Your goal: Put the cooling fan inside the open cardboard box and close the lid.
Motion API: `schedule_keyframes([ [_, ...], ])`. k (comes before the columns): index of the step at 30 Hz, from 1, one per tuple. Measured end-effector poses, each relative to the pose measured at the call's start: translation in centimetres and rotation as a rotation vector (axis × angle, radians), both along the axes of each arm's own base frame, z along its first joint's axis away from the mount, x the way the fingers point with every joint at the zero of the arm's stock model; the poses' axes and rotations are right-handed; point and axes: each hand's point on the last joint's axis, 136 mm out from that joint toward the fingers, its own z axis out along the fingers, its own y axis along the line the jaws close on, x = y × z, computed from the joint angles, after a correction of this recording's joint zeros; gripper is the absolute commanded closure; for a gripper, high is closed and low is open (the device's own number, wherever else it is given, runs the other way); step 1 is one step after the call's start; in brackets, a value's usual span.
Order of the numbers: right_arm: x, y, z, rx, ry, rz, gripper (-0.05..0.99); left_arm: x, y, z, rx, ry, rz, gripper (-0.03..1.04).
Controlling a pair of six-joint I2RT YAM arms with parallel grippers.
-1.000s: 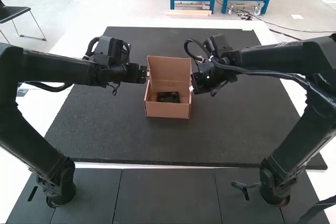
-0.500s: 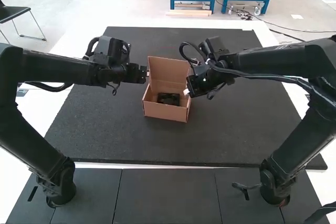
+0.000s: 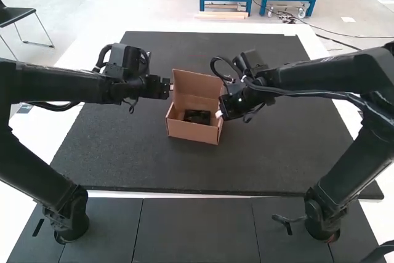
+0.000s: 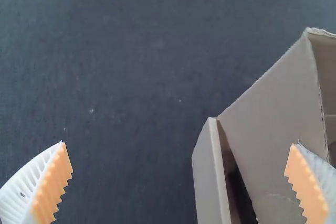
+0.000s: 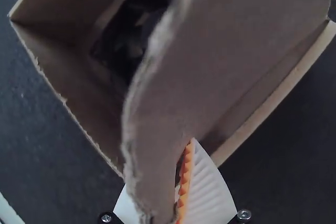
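"What did the high view show?"

"The cardboard box [image 3: 192, 130] sat on the black mat [image 3: 123, 146] between the two arms, open at the top, with its lid [image 3: 198, 83] standing up along the far side. The cooling fan [image 3: 197, 115] lay inside, on the bottom. The left gripper [image 3: 167, 88] was at the lid's left edge. The right gripper [image 3: 220, 114] was against the box's right side."

"And the left wrist view?"

"The left arm's white ribbed fingers [image 4: 50, 184] with orange pads were spread wide. A cardboard panel [image 4: 273, 129] of the box rose between them, much closer to one pad than the other. I couldn't tell whether it touched that pad. The rest was mat."

"The right wrist view?"

"A torn-edged cardboard flap [image 5: 173, 77] stood right across the gripper's front. Past it was the box's open inside, with something dark, which I took for the fan, at the bottom. That gripper was shut."
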Motion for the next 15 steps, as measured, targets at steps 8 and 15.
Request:
schedule_keyframes([
  [8,-2.5,1.6,-1.7,0.003,0.048,0.078,0.95,-0.8,0.3,-0.3,0.004,0.011,0.0,0.05],
  [15,-2.0,2.0,-1.5,0.018,0.048,0.061,0.61,-1.2,0.5,0.5,0.001,0.005,0.0,0.05],
])
